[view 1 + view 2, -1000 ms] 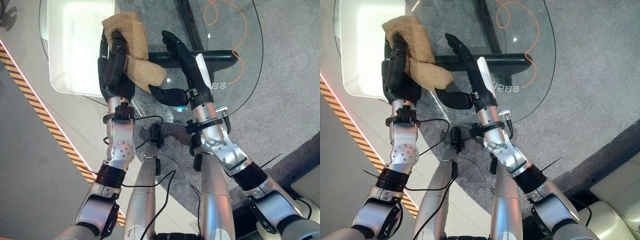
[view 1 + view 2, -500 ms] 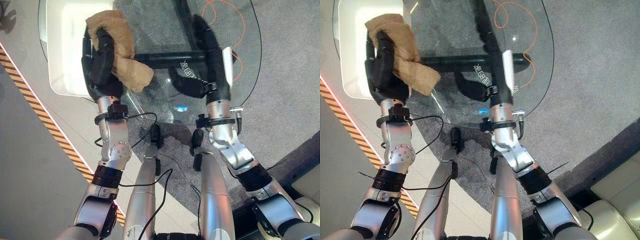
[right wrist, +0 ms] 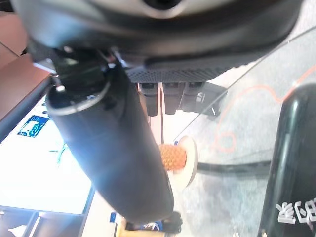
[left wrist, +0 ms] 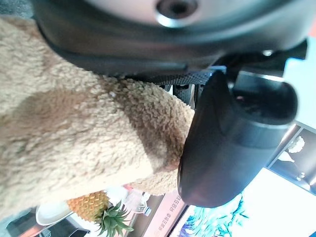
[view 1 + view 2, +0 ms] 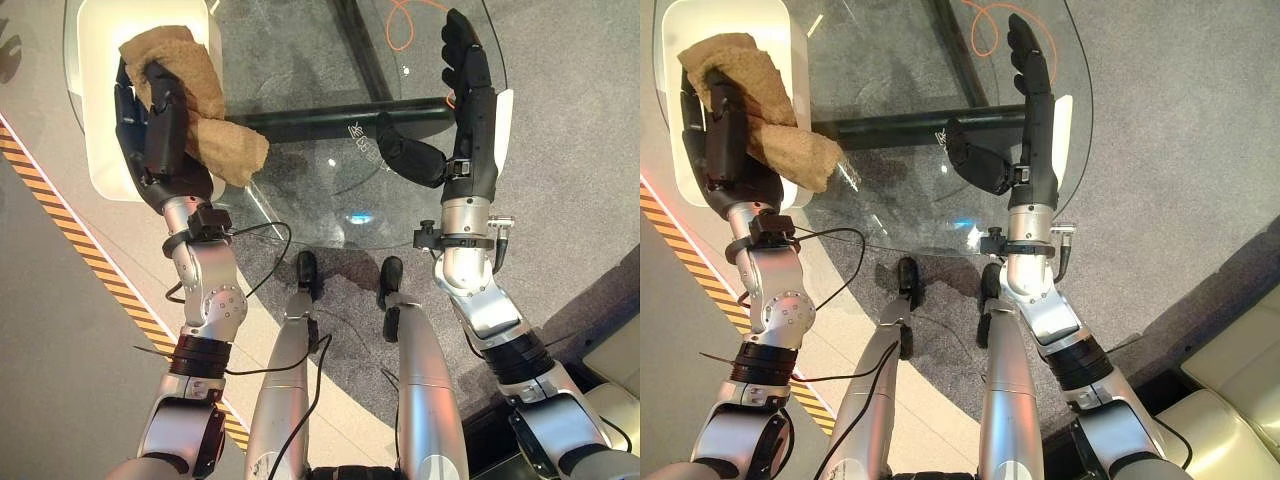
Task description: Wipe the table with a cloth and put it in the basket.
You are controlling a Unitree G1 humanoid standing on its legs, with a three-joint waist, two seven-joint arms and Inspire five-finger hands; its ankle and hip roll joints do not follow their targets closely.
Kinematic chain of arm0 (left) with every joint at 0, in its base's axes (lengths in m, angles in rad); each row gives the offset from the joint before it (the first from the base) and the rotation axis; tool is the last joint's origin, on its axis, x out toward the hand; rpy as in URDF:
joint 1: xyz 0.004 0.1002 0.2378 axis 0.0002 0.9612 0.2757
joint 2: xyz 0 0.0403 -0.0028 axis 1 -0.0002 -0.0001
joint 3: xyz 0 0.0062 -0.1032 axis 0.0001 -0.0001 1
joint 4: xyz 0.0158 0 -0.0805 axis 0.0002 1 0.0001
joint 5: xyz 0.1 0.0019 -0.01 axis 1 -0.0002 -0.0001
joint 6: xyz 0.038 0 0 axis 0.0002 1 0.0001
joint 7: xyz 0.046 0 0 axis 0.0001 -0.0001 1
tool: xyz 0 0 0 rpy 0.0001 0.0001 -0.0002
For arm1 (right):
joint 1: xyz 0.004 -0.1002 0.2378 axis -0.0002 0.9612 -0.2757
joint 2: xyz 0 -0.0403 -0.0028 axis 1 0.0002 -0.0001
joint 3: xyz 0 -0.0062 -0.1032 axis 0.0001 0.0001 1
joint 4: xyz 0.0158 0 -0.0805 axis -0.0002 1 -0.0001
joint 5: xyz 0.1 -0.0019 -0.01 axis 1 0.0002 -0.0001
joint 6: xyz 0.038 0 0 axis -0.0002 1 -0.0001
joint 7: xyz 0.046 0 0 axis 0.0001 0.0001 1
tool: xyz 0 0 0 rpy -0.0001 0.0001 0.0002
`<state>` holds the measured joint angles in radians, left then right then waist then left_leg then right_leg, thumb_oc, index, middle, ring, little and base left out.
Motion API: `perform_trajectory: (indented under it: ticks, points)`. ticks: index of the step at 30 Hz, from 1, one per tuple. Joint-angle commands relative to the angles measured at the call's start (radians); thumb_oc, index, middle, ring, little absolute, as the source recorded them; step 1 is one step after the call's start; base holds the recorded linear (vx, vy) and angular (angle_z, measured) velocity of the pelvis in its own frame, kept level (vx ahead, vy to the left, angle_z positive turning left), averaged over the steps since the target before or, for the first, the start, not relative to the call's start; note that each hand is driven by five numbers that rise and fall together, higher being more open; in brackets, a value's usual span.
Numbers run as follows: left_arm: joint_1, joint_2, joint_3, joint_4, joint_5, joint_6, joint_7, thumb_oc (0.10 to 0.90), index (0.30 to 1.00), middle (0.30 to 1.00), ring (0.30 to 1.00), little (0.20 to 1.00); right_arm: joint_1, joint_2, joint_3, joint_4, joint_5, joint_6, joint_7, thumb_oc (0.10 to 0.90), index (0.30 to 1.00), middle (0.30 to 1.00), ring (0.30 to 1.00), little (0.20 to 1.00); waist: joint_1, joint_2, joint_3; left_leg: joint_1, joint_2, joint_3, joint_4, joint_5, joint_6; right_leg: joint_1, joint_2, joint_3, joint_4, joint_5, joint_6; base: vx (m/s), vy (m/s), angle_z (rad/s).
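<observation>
Over the left edge of the round glass table, the left robot hand has its fingers curled round a tan, fleecy cloth, which is bunched over the fingers and hangs down on the side toward the table's middle. Below that hand lies a white rounded-rectangular basket, its rim showing past the cloth. Across the table, well apart, the right robot hand is held above the glass with its fingers straight and its thumb spread out, holding nothing. An orange line loops on the glass table top.
</observation>
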<state>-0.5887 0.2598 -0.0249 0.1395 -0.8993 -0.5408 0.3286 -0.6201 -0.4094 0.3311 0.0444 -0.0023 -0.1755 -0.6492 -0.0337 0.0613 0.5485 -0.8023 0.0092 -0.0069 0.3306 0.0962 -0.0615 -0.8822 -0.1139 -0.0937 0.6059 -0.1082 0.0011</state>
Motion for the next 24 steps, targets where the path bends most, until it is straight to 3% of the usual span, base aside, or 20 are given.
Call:
perform_trajectory:
  ticks: [1,10,15,19,24]
  points:
    - [-0.122,0.112,0.091,-0.063,0.151,-0.170,0.018,0.100,0.300,0.300,0.300,0.200,-0.059,-0.020,-0.069,-0.049,-0.076,-0.110,-0.104,0.800,0.900,0.900,0.900,0.900,0.007,0.007,-0.029,0.048,-0.054,0.060,0.038,-0.116,0.035,0.064,0.061,-0.015,-0.104,-0.006,0.022,0.00,0.000,0.00]
    - [-0.162,0.182,0.099,0.082,0.169,-0.215,0.084,0.100,0.300,0.300,0.300,0.200,-0.062,-0.068,-0.100,0.169,0.013,-0.116,-0.222,0.800,0.900,0.900,0.900,0.900,0.004,0.018,-0.029,0.055,-0.048,0.063,0.032,-0.120,0.029,0.071,0.057,-0.013,-0.110,-0.012,0.022,-0.01,0.013,-0.04]
    - [-0.212,0.238,0.092,0.227,0.128,-0.245,0.116,0.100,0.300,0.300,0.300,0.200,-0.090,-0.108,-0.094,0.381,0.142,-0.142,-0.244,0.800,0.900,0.900,0.900,0.900,0.003,0.021,-0.029,0.057,-0.045,0.062,0.033,-0.123,0.026,0.074,0.056,-0.013,-0.112,-0.016,0.021,0.00,0.004,-0.01]
    - [-0.237,0.280,0.082,0.275,0.133,-0.239,0.142,0.100,0.300,0.300,0.300,0.200,-0.093,-0.120,-0.093,0.480,0.226,-0.182,-0.235,0.800,0.900,0.900,0.900,0.900,0.003,0.018,-0.029,0.053,-0.041,0.062,0.035,-0.125,0.025,0.073,0.057,-0.012,-0.114,-0.018,0.019,0.00,0.000,0.00]
    - [-0.303,0.362,0.045,0.363,0.164,-0.217,0.214,0.100,0.300,0.300,0.300,0.200,-0.092,-0.145,-0.074,0.637,0.286,-0.186,-0.245,0.800,0.900,0.900,0.900,0.900,-0.002,0.013,-0.029,0.042,-0.034,0.062,0.041,-0.128,0.026,0.064,0.064,-0.010,-0.111,-0.017,0.018,0.00,0.000,0.00]
